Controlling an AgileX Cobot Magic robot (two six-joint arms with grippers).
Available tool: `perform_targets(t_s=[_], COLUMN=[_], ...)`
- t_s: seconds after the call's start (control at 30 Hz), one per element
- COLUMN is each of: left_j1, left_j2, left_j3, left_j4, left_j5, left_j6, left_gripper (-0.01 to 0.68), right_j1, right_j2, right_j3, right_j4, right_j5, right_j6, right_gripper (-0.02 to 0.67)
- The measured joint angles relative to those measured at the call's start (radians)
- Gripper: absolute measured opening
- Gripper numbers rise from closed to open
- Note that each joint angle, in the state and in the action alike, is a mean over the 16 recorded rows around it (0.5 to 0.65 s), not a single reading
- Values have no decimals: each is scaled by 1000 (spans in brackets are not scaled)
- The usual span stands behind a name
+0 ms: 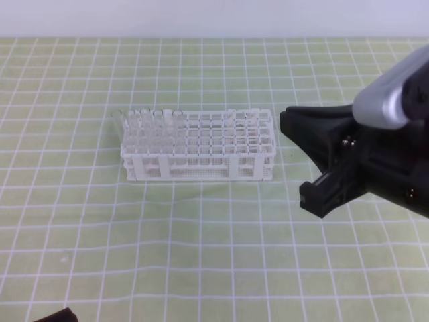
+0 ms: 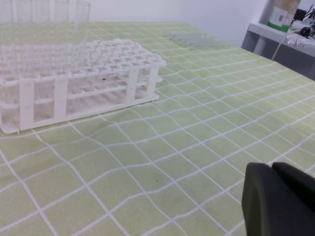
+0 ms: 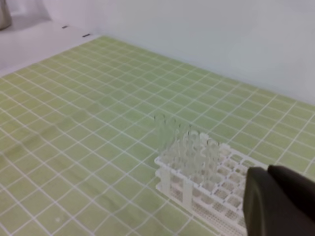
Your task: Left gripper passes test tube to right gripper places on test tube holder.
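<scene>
- At the bottom left edge of the high view, only a small black sliver of the left gripper (image 1: 57, 315); in its own wrist view just a dark finger at lower right; wide or narrow cannot be told.
- Spread under everything, a green cloth (image 1: 201, 255) with a white grid.
- Left of centre, the test tube holder (image 1: 199, 151), white, standing flat on the cloth, long side across the view.
- In the holder's left end, several clear test tubes (image 1: 151, 121) upright in the holes, rims above the top tier; exact count unclear.
- Far across the cloth in the left wrist view, more clear tubes (image 2: 194, 38) lying flat, well apart from the holder.
- Right of the holder, the right gripper (image 1: 301, 157), fingers spread wide, nothing between them, upper fingertip near the holder's right end but apart from it.
- Seen in the right wrist view, only one dark finger at lower right, above the holder.
</scene>
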Motion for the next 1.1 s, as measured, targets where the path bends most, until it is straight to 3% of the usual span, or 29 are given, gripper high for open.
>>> perform_targets(t_s=[0.4,0.6,0.8,1.1], left_j1=[0,0,0,0], left_j2=[1,1,0,0], left_j3=[2,1,-1,-1], left_j4=[0,0,0,0], left_j5=[-2,-1,1,1], left_j6=[0,0,0,0], left_gripper=[0,0,0,0], right_j1=[-7,-62,-193,-486], right_j2=[-26,-79,-229,-625], right_j3=[2,30,140,436], right_j4=[-14,-13,25,137], right_j5=[59,101,140,156], right_j6=[-1,-2,-3,-3], right_gripper=[-1,-1,-1,-1])
